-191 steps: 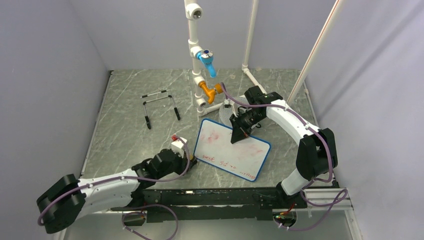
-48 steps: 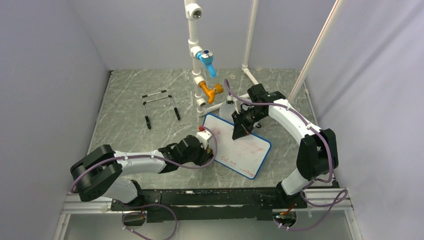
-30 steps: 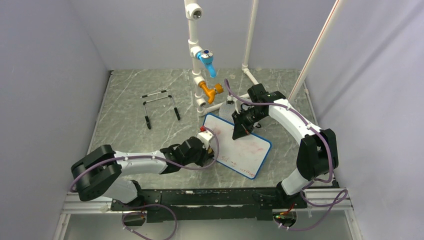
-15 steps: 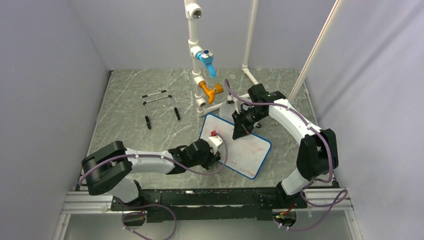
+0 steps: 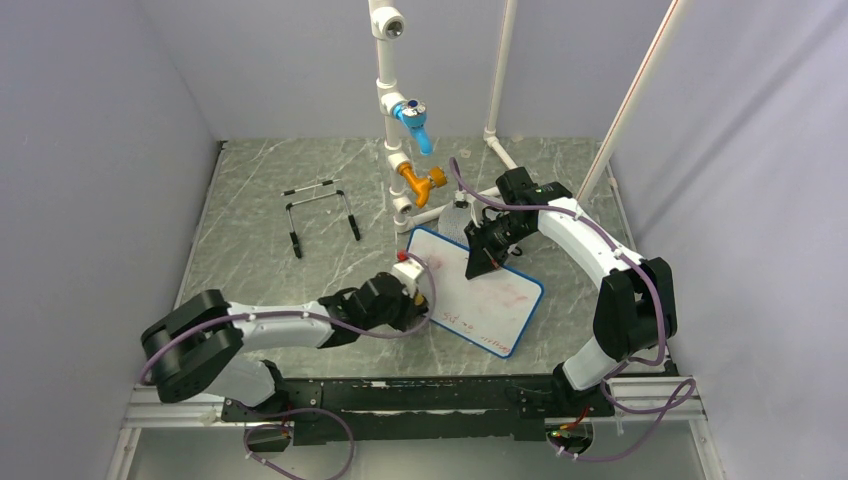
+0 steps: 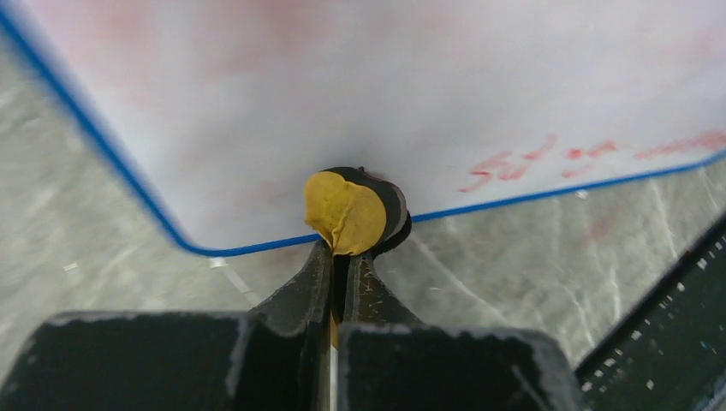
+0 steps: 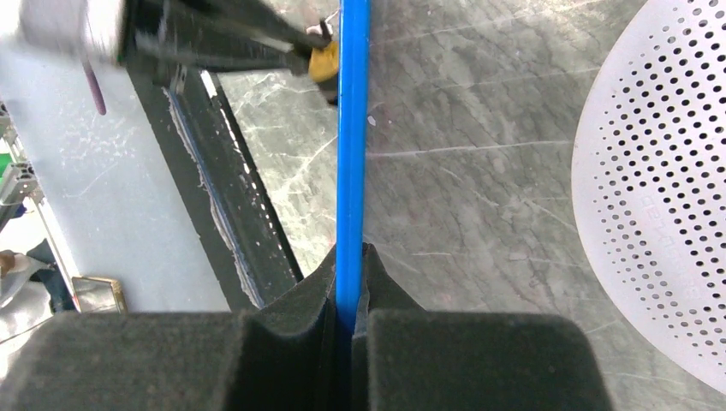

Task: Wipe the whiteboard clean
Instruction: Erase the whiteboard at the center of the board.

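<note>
The whiteboard point(image 5: 492, 300) is held tilted over the grey marble table, blue-framed, with faint pink smears and red writing point(image 5: 472, 326) along its near edge. My left gripper point(image 5: 420, 306) is shut on a small yellow-and-black eraser pad point(image 6: 347, 214). It presses the pad on the board's near-left corner point(image 6: 257, 128), left of the red writing point(image 6: 514, 163). My right gripper point(image 5: 473, 266) is shut on the board's far blue frame edge point(image 7: 354, 128), seen edge-on between its fingers point(image 7: 312, 282). The eraser also shows in the right wrist view point(image 7: 324, 62).
A round grey perforated disc point(image 5: 455, 218) lies just behind the board, also in the right wrist view point(image 7: 659, 188). A white pipe stand with blue and orange valves point(image 5: 410, 150) rises at the back. A wire stand point(image 5: 320, 215) sits back left. A black rail point(image 5: 420, 392) runs along the front.
My left gripper swept the eraser right onto the board half a second ago and has come back left to the near-left corner. The red writing nearest that corner is gone. The right gripper holds still.
</note>
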{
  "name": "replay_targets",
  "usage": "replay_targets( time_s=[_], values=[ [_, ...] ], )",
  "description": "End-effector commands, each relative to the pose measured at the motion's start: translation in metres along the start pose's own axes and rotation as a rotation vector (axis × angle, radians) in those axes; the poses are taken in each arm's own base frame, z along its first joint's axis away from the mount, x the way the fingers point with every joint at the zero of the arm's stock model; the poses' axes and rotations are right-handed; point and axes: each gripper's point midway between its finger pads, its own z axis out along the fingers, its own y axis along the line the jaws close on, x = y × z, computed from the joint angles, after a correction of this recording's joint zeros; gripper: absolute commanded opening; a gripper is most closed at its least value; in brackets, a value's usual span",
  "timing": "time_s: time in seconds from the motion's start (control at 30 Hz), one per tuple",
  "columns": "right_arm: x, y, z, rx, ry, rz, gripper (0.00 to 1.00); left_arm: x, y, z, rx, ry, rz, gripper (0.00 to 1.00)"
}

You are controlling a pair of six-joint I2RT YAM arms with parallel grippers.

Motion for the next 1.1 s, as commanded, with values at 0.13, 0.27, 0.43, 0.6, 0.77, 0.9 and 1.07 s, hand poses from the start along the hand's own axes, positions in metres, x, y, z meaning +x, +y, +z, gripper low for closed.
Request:
replay_targets(
  time_s=[0.13,0.27,0.43,0.6,0.77,0.9,1.07],
  values=[
    [-0.009,0.017,0.006,-0.084,-0.038,-0.156,0.0,-0.03,0.056,-0.006,-0.137,-0.136,-0.091,0.0],
    [-0.009,0.016,0.007,-0.084,-0.036,-0.154,0.0,-0.038,0.009,0.002,0.042,-0.158,0.013,0.0],
    [-0.009,0.016,0.007,-0.085,-0.034,-0.154,0.0,-0.032,-0.044,0.009,0.167,-0.133,0.168,0.0],
    [-0.009,0.016,0.007,-0.084,-0.035,-0.154,0.0,-0.019,-0.059,0.018,0.18,-0.083,0.214,0.0],
    [-0.009,0.017,0.006,-0.084,-0.037,-0.156,0.0,-0.01,0.001,0.019,-0.082,-0.041,0.118,0.0],
    [-0.01,0.018,0.005,-0.084,-0.04,-0.159,0.0,0.011,0.061,0.005,-0.242,-0.006,-0.031,0.0],
    [-0.01,0.018,0.006,-0.086,-0.039,-0.158,0.0,0.017,0.08,-0.005,-0.252,-0.01,-0.065,0.0]
  ],
)
